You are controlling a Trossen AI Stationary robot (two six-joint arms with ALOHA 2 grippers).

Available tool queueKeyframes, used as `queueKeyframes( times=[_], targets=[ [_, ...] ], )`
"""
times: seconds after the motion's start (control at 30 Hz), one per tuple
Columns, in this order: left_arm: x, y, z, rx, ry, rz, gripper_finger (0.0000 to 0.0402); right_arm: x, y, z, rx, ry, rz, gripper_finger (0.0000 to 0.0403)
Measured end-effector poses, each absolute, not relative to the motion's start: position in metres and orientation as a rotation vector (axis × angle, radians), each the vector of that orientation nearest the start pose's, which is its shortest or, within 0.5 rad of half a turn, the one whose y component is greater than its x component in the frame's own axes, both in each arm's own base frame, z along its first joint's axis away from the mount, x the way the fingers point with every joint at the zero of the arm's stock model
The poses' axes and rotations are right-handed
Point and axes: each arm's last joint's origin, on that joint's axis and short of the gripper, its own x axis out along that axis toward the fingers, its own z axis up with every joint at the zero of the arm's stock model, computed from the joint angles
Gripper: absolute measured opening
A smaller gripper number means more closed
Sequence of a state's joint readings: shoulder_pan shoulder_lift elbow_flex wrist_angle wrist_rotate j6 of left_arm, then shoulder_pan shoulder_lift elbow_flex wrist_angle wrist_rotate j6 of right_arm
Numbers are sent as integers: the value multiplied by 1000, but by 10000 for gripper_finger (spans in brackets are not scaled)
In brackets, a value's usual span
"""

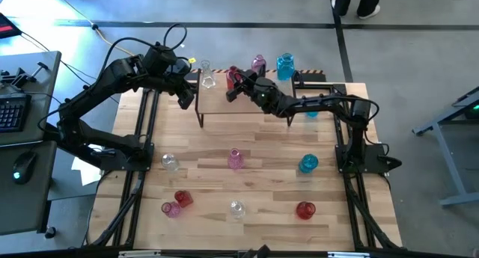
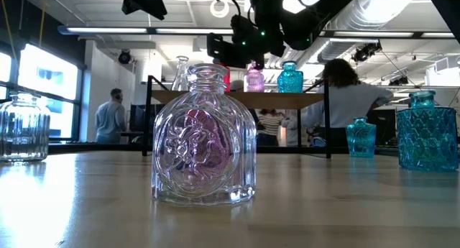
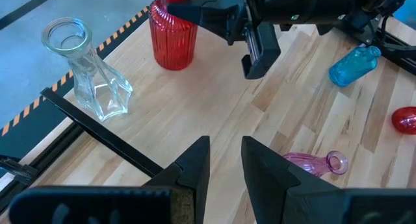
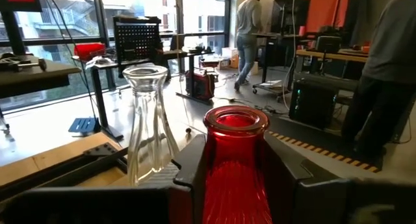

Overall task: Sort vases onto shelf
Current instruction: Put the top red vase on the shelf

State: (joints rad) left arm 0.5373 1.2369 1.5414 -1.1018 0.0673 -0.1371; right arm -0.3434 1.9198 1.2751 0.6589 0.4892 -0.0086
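The shelf (image 1: pixel 251 101) stands at the table's far edge. Along its far side stand a clear vase (image 1: pixel 207 79), a red vase (image 1: pixel 233 75), a pink vase (image 1: pixel 258 63) and a blue vase (image 1: pixel 285 66), each upright on its base. My right gripper (image 1: pixel 234 86) is over the shelf, part open around the red vase (image 4: pixel 237 165), with the clear vase (image 4: pixel 148 120) beside it. My left gripper (image 3: pixel 225 160) hovers by the shelf's left edge, slightly open and holding nothing. My right gripper is around the red vase at its ribbed body (image 4: pixel 237 185), just below the neck, a finger on each side (image 4: pixel 192 165). The fingers come about level from the table's right side. The vase is upright, its base (image 3: pixel 173 62) on the shelf board.
More vases are scattered on the table nearer me: clear (image 1: pixel 170 162), pink (image 1: pixel 236 158), blue (image 1: pixel 308 164), red (image 1: pixel 182 199), pink (image 1: pixel 171 209), clear (image 1: pixel 236 208), red (image 1: pixel 304 210). A small blue one (image 1: pixel 310 112) stands by the right arm. People move in the room behind.
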Motion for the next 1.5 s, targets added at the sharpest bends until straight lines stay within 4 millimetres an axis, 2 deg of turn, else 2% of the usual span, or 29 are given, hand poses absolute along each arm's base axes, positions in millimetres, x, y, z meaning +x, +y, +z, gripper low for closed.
queueKeyframes(
  times=[0.33, 0.77, 0.93, 1.17, 1.33, 1.5],
  targets=[
    [187, 109, 415, -367, 738, 498, 81, 405, -161, 253, -1, -3, -812, 142],
    [187, 109, 414, -382, 735, 503, 81, 405, -162, 253, -32, 8, -828, 181],
    [187, 109, 414, -385, 734, 505, 81, 406, -161, 256, -44, -2, -830, 185],
    [187, 109, 415, -384, 734, 505, 81, 413, -158, 279, -137, -21, -843, 186],
    [187, 109, 415, -384, 734, 504, 81, 417, -159, 292, -141, -17, -852, 186],
    [187, 109, 415, -384, 734, 504, 81, 418, -146, 315, -151, 22, -822, 186]
  ],
)
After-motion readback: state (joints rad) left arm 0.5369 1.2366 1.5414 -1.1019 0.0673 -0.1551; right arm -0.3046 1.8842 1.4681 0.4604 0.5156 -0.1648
